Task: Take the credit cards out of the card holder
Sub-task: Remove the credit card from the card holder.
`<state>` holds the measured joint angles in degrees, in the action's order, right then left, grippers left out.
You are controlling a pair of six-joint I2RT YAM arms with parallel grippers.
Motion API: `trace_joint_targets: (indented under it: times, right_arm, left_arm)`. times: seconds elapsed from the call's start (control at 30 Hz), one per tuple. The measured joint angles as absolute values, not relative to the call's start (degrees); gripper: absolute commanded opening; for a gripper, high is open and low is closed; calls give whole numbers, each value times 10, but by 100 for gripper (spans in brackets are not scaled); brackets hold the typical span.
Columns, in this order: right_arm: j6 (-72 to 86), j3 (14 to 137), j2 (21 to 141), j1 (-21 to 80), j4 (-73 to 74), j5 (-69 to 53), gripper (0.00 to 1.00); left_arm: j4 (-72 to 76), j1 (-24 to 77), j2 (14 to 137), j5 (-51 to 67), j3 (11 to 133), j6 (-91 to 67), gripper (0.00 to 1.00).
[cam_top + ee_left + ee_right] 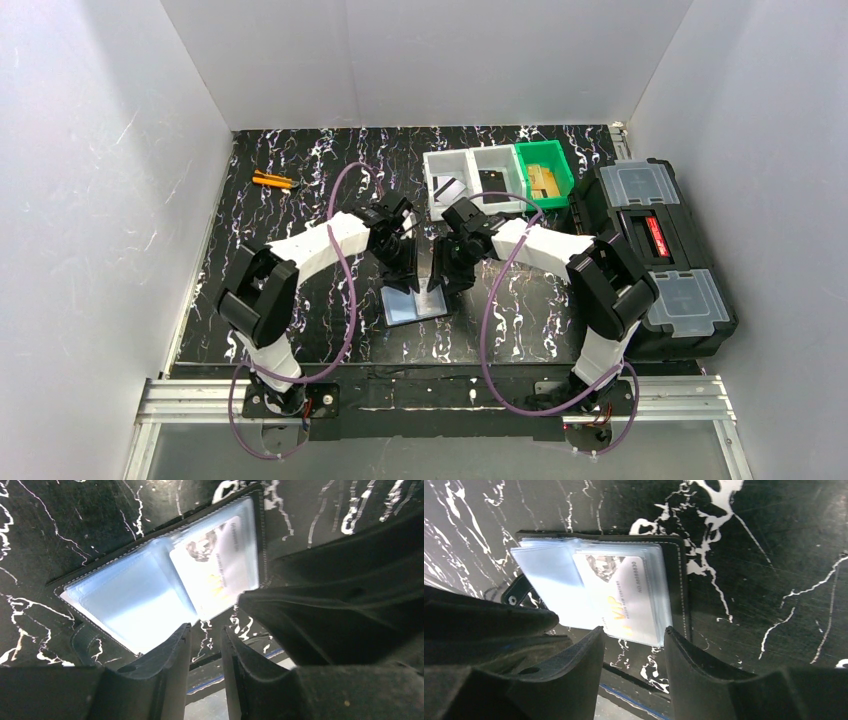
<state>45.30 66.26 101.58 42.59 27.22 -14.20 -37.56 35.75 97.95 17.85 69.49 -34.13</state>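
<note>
The card holder (415,303) lies open on the black marbled table, its glossy blue-grey clear sleeves facing up. One pale credit card (621,597) with orange "VIP" lettering sits inside a sleeve; it also shows in the left wrist view as a credit card (215,565). My left gripper (206,632) hovers just at the holder's near edge, open by a narrow gap with nothing in it. My right gripper (634,632) stands open wider, right at the card's lower edge, also holding nothing. Both grippers crowd together over the holder, left gripper (400,268), right gripper (447,272).
Two white bins (470,158) and a green bin (563,170) holding tan blocks stand at the back. A grey flat card (450,189) lies in the left white bin. A large black toolbox (660,250) fills the right side. An orange tool (272,181) lies back left.
</note>
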Motion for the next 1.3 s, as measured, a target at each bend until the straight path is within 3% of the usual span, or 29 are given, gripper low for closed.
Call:
trace_joint_targets:
  times: [1.3]
  right_arm:
    - [459, 595, 960, 391, 258, -133, 58]
  left_arm:
    - [-320, 338, 974, 201, 630, -373, 28]
